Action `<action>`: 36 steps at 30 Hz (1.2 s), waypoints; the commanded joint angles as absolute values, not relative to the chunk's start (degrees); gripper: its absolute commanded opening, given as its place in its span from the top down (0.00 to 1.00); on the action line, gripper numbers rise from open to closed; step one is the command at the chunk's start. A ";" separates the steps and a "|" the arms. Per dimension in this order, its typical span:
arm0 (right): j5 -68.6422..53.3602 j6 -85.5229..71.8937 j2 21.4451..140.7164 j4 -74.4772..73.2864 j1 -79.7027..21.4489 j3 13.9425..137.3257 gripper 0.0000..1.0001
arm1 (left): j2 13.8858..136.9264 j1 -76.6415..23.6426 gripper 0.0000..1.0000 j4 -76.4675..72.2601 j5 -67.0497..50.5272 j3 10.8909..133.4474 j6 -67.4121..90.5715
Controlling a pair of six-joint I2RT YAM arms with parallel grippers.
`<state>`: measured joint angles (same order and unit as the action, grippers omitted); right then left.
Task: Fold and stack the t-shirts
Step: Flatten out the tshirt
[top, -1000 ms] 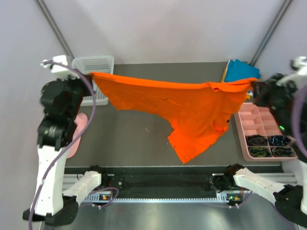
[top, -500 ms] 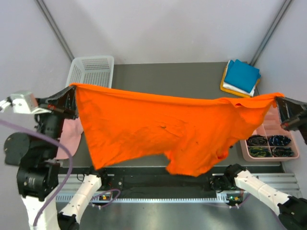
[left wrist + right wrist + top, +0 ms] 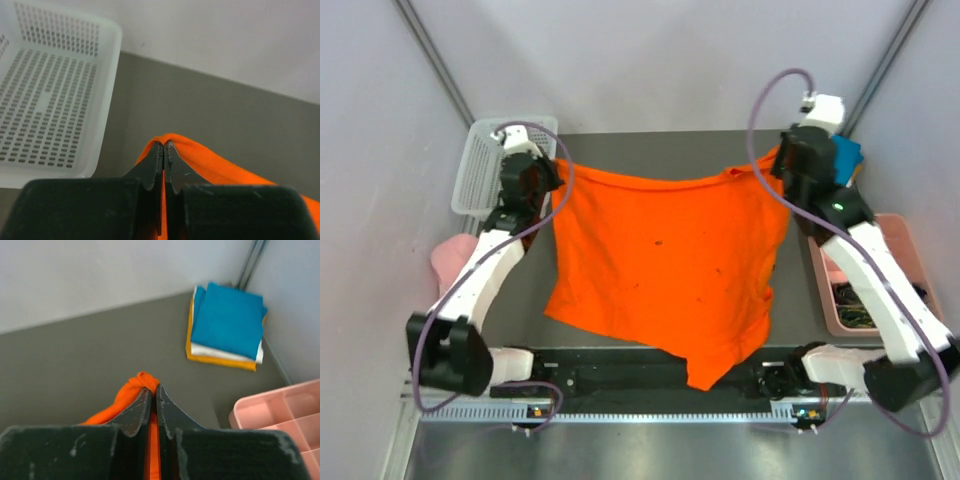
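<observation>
The bright orange t-shirt (image 3: pixel 670 265) hangs spread between both grippers over the grey table, its lower edge drooping past the near table edge. My left gripper (image 3: pixel 542 172) is shut on its far left corner, seen pinched in the left wrist view (image 3: pixel 164 145). My right gripper (image 3: pixel 782 165) is shut on its far right corner, bunched at the fingertips in the right wrist view (image 3: pixel 154 387). A folded stack with a teal blue shirt (image 3: pixel 227 320) on white and amber yellow ones lies at the far right corner, partly hidden behind the right arm in the top view (image 3: pixel 847 158).
A white perforated basket (image 3: pixel 485 165) stands at the far left, also in the left wrist view (image 3: pixel 50 95). A pale pink cap (image 3: pixel 448 260) lies at the left edge. A pink compartment tray (image 3: pixel 895 250) with small items sits at the right, also in the right wrist view (image 3: pixel 280 412).
Both arms have swung from wide apart and near to the far side of the table, closer together. The orange shirt moved away with them and now hangs narrower.
</observation>
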<state>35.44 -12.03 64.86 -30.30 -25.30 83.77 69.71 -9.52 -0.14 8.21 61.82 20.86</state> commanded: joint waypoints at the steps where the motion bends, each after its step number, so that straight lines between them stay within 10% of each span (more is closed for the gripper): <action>1: 33.83 -16.26 74.33 -16.71 -21.45 77.61 1.00 | 78.90 -9.58 1.00 -18.86 15.37 58.37 18.90; 36: 36.56 -10.37 119.88 0.35 -15.03 99.14 1.00 | 130.16 -9.58 1.00 -24.44 18.98 94.83 9.32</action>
